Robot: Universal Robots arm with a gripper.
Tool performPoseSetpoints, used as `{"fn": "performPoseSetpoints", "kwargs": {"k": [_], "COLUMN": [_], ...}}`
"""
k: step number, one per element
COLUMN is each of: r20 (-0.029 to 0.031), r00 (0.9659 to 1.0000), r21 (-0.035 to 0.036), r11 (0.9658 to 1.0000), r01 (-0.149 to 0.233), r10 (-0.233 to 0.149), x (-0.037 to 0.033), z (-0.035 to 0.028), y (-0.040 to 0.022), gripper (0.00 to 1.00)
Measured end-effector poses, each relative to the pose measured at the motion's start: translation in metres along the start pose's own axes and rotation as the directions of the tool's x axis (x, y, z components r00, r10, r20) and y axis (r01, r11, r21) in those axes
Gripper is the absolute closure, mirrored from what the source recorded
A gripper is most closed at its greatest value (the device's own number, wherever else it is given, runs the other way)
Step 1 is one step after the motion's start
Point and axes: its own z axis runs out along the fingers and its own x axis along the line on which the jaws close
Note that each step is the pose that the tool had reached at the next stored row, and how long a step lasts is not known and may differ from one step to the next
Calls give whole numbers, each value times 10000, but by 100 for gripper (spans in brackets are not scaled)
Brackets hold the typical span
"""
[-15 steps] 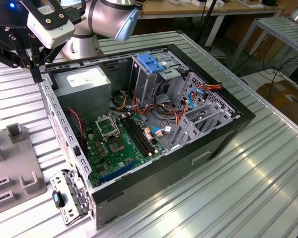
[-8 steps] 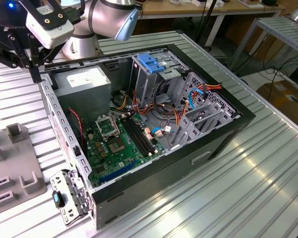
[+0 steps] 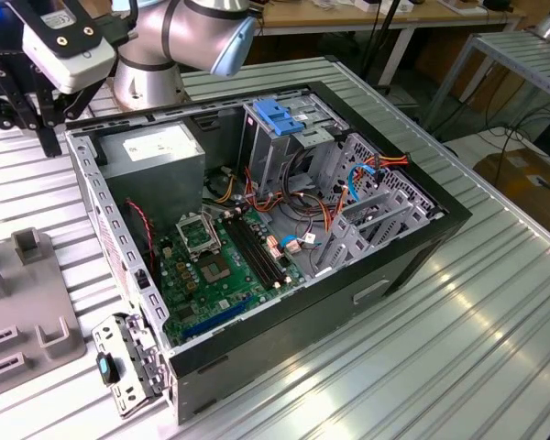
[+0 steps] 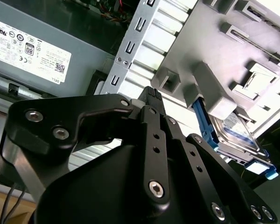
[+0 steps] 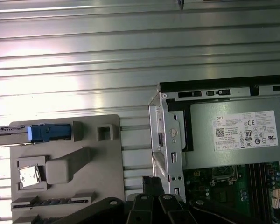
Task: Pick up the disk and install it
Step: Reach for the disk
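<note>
Apart from the gripper (image 4: pixel 151 93), silver-grey disk (image 4: pixel 235 133) with blue-and-white label and bright blue frame. Standing on edge in the grey holder (image 4: pixel 210 46) on the table (image 5: pixel 130 46). Fingers (image 4: pixel 153 105) pressed together, empty.

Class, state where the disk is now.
In the second wrist view the disk sits slotted in the grey holder plate, which lies outside the computer case, at the exterior view's left.

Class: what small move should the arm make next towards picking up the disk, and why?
Probably ease the tool across until it is above the disk: the disk sits untouched in the grey fixture, and the tool hangs apart from it, nearer the computer case.
</note>
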Motion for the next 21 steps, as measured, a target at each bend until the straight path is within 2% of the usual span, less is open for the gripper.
{"fn": "performPoseSetpoints", "kwargs": {"k": [9,17,21], "r20": [0,1,0], "r00": [10000,10000,10000], "r21": [0,0,-1], "r11": [10000,10000,10000], "r01": [0,0,0], "r10": [0,0,0], "x": [201,219,260], "z": [-3,-3,-2], "y": [-12,-14,-16], "gripper": [89,89,89]}}
